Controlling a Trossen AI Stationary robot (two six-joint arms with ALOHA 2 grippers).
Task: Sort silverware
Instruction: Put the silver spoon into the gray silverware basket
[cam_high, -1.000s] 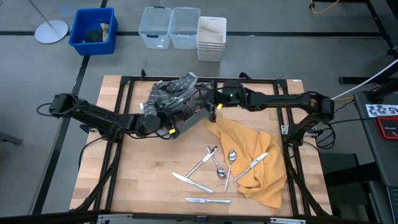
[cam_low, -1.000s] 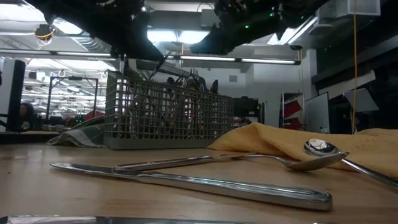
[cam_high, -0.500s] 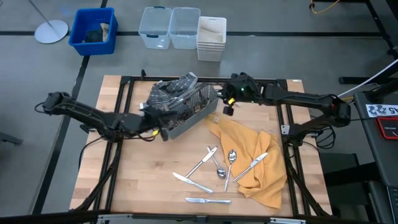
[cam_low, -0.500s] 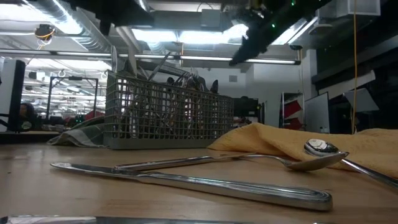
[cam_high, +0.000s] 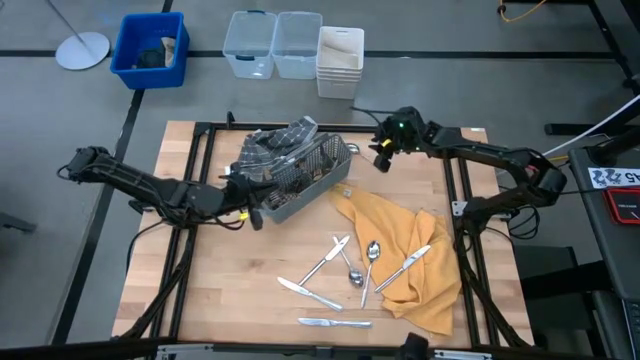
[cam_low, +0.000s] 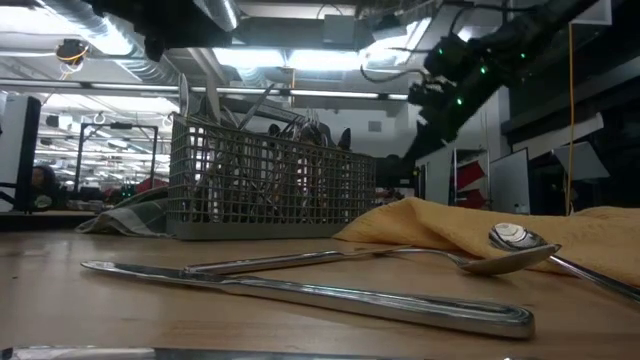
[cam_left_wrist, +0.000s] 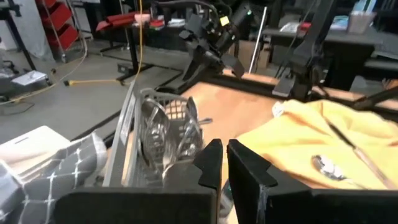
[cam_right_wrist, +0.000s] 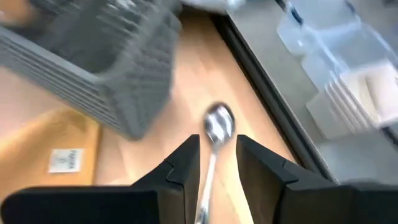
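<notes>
the right gripper descends, part open and empty, toward a spoon on the table beside the mesh caddy, while the left gripper, fingers closed and empty, sits at the caddy's near end.

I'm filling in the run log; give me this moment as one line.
right gripper: part open and empty, above spoon beside caddy | left gripper: shut, at caddy's near end | loose silverware: on table and yellow cloth
</notes>
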